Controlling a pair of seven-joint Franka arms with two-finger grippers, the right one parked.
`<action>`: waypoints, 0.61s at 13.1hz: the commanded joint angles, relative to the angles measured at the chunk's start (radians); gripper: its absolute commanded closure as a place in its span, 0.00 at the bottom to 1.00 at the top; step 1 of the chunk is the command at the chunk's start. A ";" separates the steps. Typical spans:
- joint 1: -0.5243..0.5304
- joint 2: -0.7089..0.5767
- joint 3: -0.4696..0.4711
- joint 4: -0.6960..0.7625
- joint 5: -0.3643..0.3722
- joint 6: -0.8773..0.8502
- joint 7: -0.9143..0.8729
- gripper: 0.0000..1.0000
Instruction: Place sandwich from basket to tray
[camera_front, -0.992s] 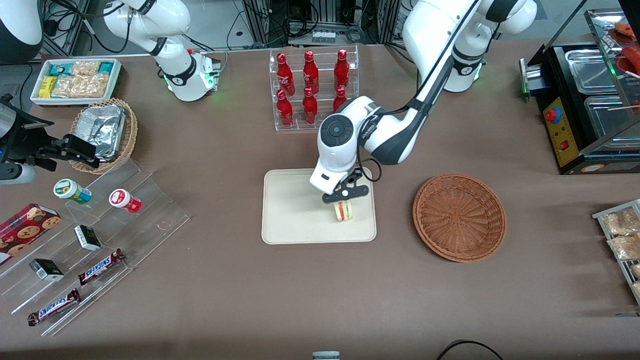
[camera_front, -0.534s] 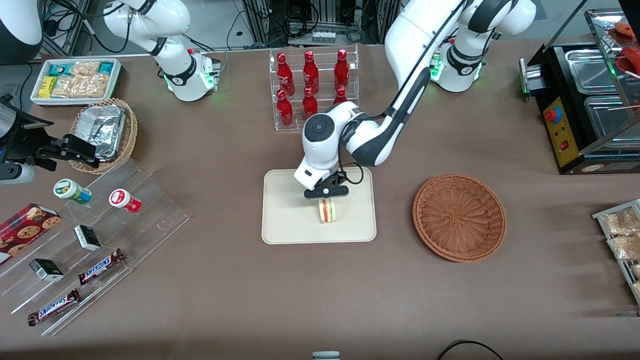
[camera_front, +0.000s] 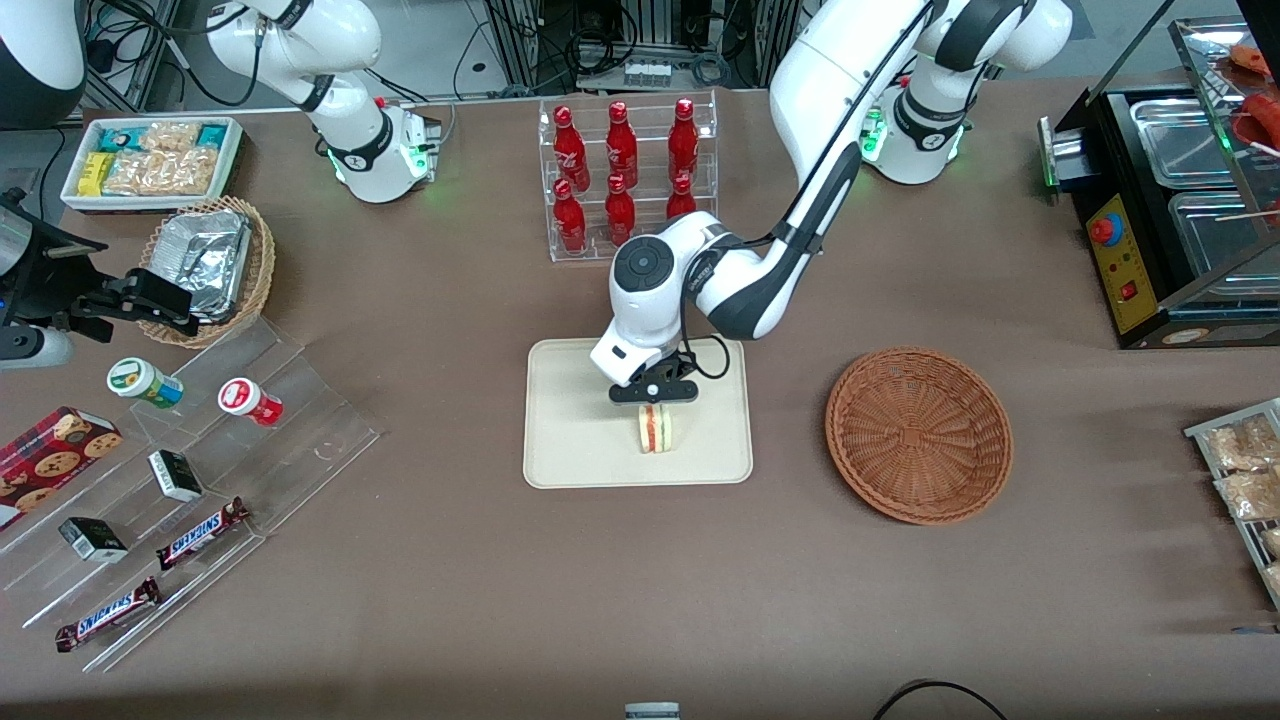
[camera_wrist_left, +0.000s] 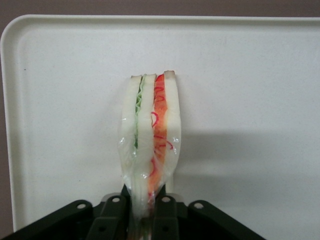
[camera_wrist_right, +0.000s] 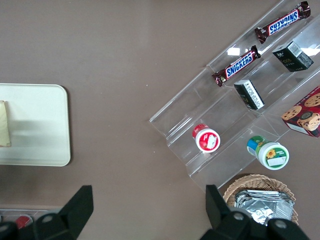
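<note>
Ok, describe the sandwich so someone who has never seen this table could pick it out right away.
Find the cream tray in the middle of the brown table, nearer the front camera than the rack of red bottles. Over it hangs the left arm's gripper, its fingers shut on the sandwich. It is the only thing on the tray: a pale bread wedge with red and green filling stripes.

left arm (camera_front: 800, 150): glossy white shells | dark grey joint bands | black cable | claw (camera_front: 655, 400): black, screw-studded

One sandwich (camera_front: 656, 428) on one tray (camera_front: 570, 440), held by one gripper (camera_front: 655, 398). Beside the tray: one basket (camera_front: 918, 434), six red bottles (camera_front: 620, 165).
</note>
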 joint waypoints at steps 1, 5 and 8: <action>-0.001 0.023 0.002 0.025 0.002 -0.001 0.014 0.06; 0.003 -0.012 0.004 0.030 -0.004 -0.031 0.005 0.01; 0.069 -0.159 0.004 0.025 -0.090 -0.216 0.013 0.01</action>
